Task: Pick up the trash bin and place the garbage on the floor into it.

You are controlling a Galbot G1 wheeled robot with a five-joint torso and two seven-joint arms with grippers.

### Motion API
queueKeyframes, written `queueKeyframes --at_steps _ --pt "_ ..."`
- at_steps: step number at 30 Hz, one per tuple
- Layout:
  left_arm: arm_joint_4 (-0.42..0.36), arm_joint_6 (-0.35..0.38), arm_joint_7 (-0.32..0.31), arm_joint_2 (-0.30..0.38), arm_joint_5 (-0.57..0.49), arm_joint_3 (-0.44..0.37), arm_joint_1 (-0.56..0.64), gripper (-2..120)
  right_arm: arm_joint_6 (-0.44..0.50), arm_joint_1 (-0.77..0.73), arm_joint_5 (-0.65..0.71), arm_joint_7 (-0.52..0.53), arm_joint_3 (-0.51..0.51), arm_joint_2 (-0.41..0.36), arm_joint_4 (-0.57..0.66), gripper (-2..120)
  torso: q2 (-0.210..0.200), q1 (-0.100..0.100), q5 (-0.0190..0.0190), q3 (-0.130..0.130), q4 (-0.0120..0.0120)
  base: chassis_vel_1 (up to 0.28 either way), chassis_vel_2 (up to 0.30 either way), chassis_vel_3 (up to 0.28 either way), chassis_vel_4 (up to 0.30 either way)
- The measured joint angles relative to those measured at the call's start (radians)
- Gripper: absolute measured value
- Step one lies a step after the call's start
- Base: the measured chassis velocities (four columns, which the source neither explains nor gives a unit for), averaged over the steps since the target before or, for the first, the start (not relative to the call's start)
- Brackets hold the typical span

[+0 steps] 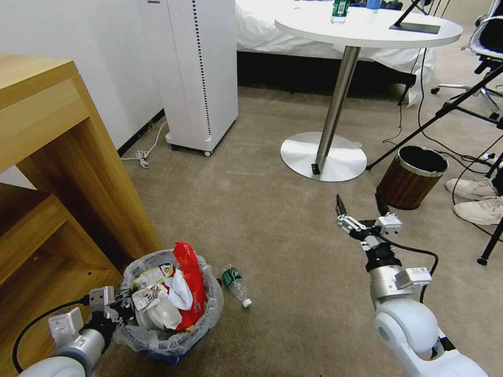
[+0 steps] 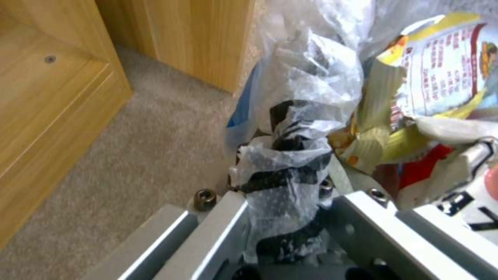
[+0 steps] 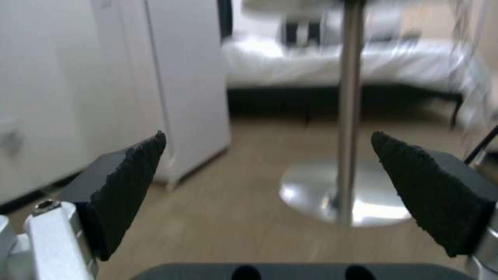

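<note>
The small blue trash bin, lined with a crinkled clear bag, is at the lower left beside the wooden cabinet. It is stuffed with garbage: a red snack wrapper, crumpled white paper and a yellow-printed packet. My left gripper is shut on the bin's bag-covered rim. A small green-labelled bottle lies on the carpet just right of the bin. My right gripper hangs open and empty above the carpet at mid right, its black pads wide apart.
A wooden cabinet stands at the left, with a white appliance behind it. The round table's steel base, a brown wood-pattern bin, tripod legs and a person's sneakers are ahead and to the right.
</note>
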Motion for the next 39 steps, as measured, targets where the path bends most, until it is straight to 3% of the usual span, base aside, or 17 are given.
queueKeyframes --at_steps 3,4,6,7,9,10,13,17,23,26,31,34,39 --pt "-0.002 -0.004 0.004 -0.008 0.005 0.001 0.003 0 -0.14 0.081 0.132 0.065 -0.105 -0.03 -0.007 100 0.0 0.0 0.0002 0.0 0.0 0.0 0.0 0.0 0.0" --pt "-0.002 -0.004 0.004 -0.008 0.005 0.001 0.003 0 -0.14 0.081 0.132 0.065 -0.105 -0.03 -0.007 100 0.0 0.0 0.0002 0.0 0.0 0.0 0.0 0.0 0.0" --pt "-0.007 -0.009 0.009 -0.021 0.015 0.002 0.007 0 -0.275 0.2 0.33 0.175 -0.24 -0.046 -0.035 100 0.0 0.0 0.0004 0.0 0.0 0.0 0.0 0.0 0.0" --pt "-0.007 -0.009 0.009 -0.021 0.015 0.002 0.007 0 -0.275 0.2 0.33 0.175 -0.24 -0.046 -0.035 100 0.0 0.0 0.0004 0.0 0.0 0.0 0.0 0.0 0.0" --pt "-0.01 -0.013 0.012 -0.031 0.023 0.002 0.01 0 -0.419 0.304 0.494 0.278 -0.347 -0.055 -0.071 100 0.0 0.0 -0.0003 0.0 0.0002 0.0 0.0 0.0 0.0" --pt "-0.01 -0.013 0.012 -0.031 0.023 0.002 0.01 0 -0.419 0.304 0.494 0.278 -0.347 -0.055 -0.071 100 0.0 0.0 -0.0003 0.0 0.0002 0.0 0.0 0.0 0.0" --pt "-0.01 -0.016 0.013 -0.051 0.033 0.002 0.01 0 -0.566 0.45 0.685 0.387 -0.485 -0.029 -0.19 98 0.0 0.0 0.0002 0.0 0.0002 0.0 0.0 0.0 0.0" --pt "-0.009 -0.019 0.015 -0.077 0.046 0.004 0.008 0 -0.633 0.556 0.74 0.409 -0.579 0.025 -0.33 97 0.0 0.0 -0.0001 0.0 0.0002 0.0 0.0 0.0 0.0" --pt "-0.004 -0.023 0.017 -0.105 0.057 0.008 0.001 0 -0.644 0.62 0.697 0.363 -0.687 0.092 -0.466 97 0.0 0.0 -0.0001 0.0 0.0001 0.0 0.0 0.0 0.0" --pt "0.001 -0.023 0.017 -0.116 0.059 0.007 -0.005 0 -0.631 0.66 0.643 0.315 -0.789 0.139 -0.554 97 0.0 0.0 -0.0001 0.0 -0.0001 0.0 0.0 0.0 0.0" --pt "0.003 -0.024 0.017 -0.124 0.059 0.007 -0.009 0 -0.622 0.697 0.613 0.282 -0.886 0.179 -0.613 96 0.0 0.0 0.0001 0.0 0.0 0.0 0.0 0.0 0.0" --pt "0.008 -0.028 0.016 -0.133 0.06 0.005 -0.018 0 -0.628 0.73 0.579 0.256 -0.966 0.244 -0.689 95 0.0 0.0 0.0002 0.0 0.0002 0.0 0.0 0.0 0.0" --pt "0.015 -0.033 0.016 -0.142 0.064 0.006 -0.022 0 -0.628 0.743 0.551 0.243 -0.995 0.254 -0.724 95 0.0 0.0 0.0002 0.0 0.0001 0.0 0.0 0.0 0.0"
